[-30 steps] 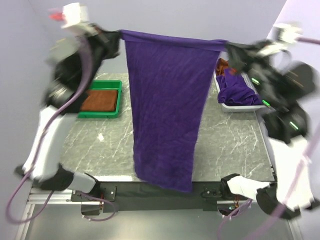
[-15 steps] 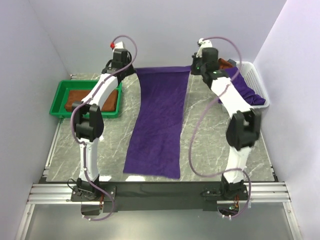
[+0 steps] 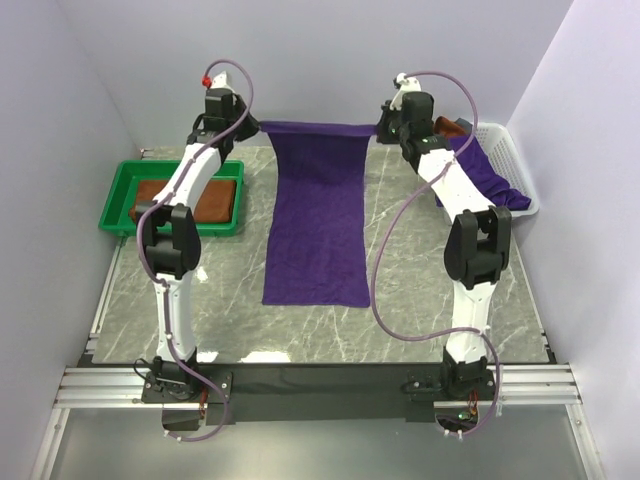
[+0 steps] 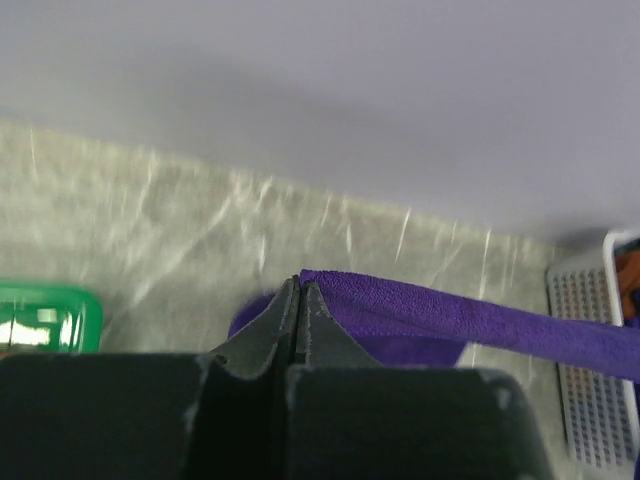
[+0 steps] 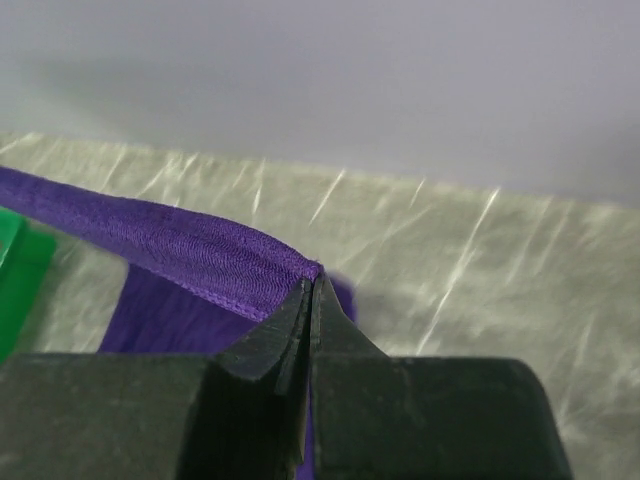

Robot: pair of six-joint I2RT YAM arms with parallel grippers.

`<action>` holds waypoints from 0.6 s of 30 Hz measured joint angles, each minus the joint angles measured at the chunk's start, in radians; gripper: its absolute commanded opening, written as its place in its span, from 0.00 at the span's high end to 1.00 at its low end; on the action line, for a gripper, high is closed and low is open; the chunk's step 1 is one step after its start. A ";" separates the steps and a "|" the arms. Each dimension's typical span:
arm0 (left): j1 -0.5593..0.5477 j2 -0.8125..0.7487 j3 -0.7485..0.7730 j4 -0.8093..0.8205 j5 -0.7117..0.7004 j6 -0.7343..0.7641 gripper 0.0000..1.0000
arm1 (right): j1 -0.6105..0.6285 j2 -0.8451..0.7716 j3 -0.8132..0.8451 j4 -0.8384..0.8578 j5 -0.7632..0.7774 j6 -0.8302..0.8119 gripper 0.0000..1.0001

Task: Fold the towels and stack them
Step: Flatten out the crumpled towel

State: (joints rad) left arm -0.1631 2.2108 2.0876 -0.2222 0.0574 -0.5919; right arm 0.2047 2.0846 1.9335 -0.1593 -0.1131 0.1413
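Grey marble table (image 3: pixel 230 290) carries the lower half of my purple towel (image 3: pixel 318 215), mid-frame. Left gripper (image 3: pixel 243 127) and right gripper (image 3: pixel 378 128) each pinch a top corner, fully closed. Soft, limp plush: I judge the corners the best hold.

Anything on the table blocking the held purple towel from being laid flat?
Nothing visible does. The purple towel drapes onto the table; the green tray and white basket sit clear of it on either side.
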 measured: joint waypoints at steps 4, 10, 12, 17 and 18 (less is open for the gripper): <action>0.010 -0.044 -0.100 -0.051 0.051 -0.017 1.00 | -0.002 -0.052 -0.085 -0.066 -0.051 0.071 1.00; 0.014 -0.136 -0.245 -0.203 0.103 -0.047 1.00 | -0.006 -0.187 -0.254 -0.188 -0.126 0.177 1.00; 0.018 -0.187 -0.319 -0.240 0.111 -0.057 1.00 | -0.006 -0.234 -0.313 -0.228 -0.144 0.203 1.00; 0.024 -0.308 -0.483 -0.307 0.144 -0.069 1.00 | -0.006 -0.332 -0.488 -0.290 -0.211 0.259 1.00; 0.025 -0.338 -0.526 -0.312 0.150 -0.076 1.00 | -0.006 -0.357 -0.545 -0.288 -0.227 0.268 1.00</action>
State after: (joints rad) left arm -0.1383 1.8729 1.5612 -0.5343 0.2070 -0.6678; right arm 0.1982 1.7275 1.3884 -0.4469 -0.3405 0.4095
